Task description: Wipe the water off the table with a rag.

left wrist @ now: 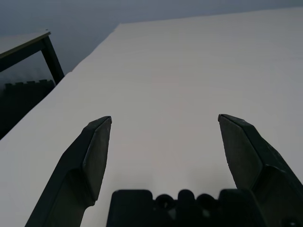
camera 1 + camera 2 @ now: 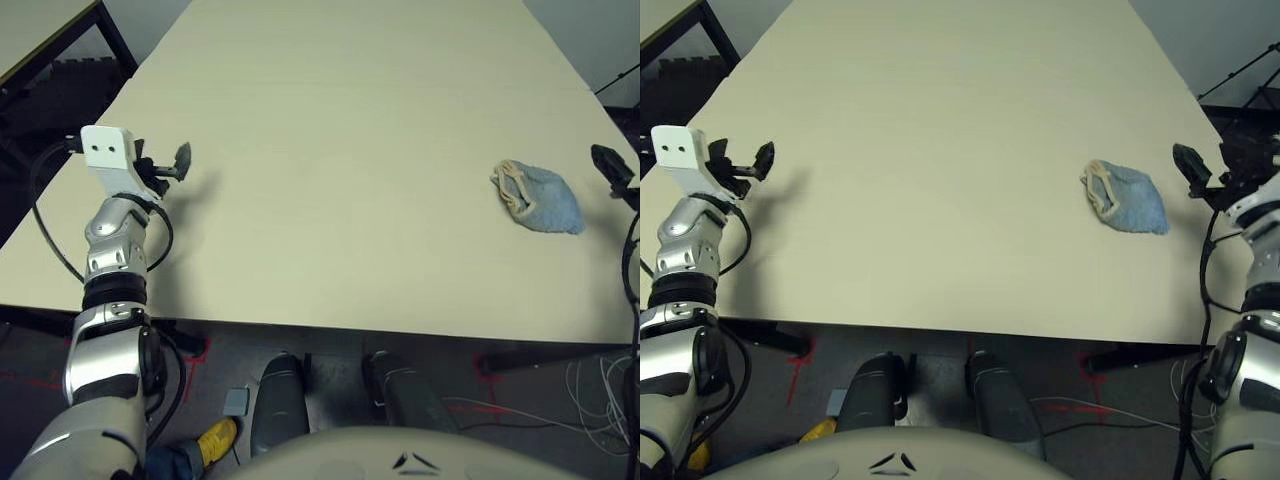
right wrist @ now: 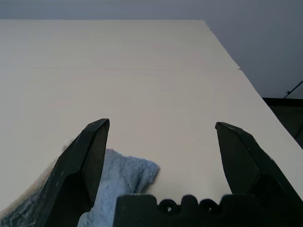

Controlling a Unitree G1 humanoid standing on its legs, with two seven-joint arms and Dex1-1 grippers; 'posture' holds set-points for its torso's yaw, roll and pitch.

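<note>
Left eye view: we are seeing the rag [image 2: 540, 197] lying bunched on the table [image 2: 340, 150], near its right edge and toward the near side, with its cream hem turned toward the table's middle. We are holding nothing in either claw. The rag is resting free on the surface, and we judge that it is lying there because it is either waiting to be picked up or has been set down after use; the pictures are not deciding between these.

We are finding no water on the pale top at this scale: no drops or streaks are showing, so we cannot tell whether the surface is dry or the marks are too small to see.

Moving outward, our right gripper [image 2: 1200, 172] is hovering just beside the rag, off the table's right edge, with its two black fingers spread wide; in the right wrist view the rag's blue weave [image 3: 124, 177] is lying partly behind one finger, partly between the two. We judge this stance as suited to reaching in for the cloth.

Our left gripper [image 2: 168, 166] is standing well apart at the table's left edge, also spread wide, pointing across bare tabletop.

Beyond the left corner, a smaller black-legged table [image 2: 60, 40] is showing.

We are reading no brand, label or writing anywhere in these views.
</note>
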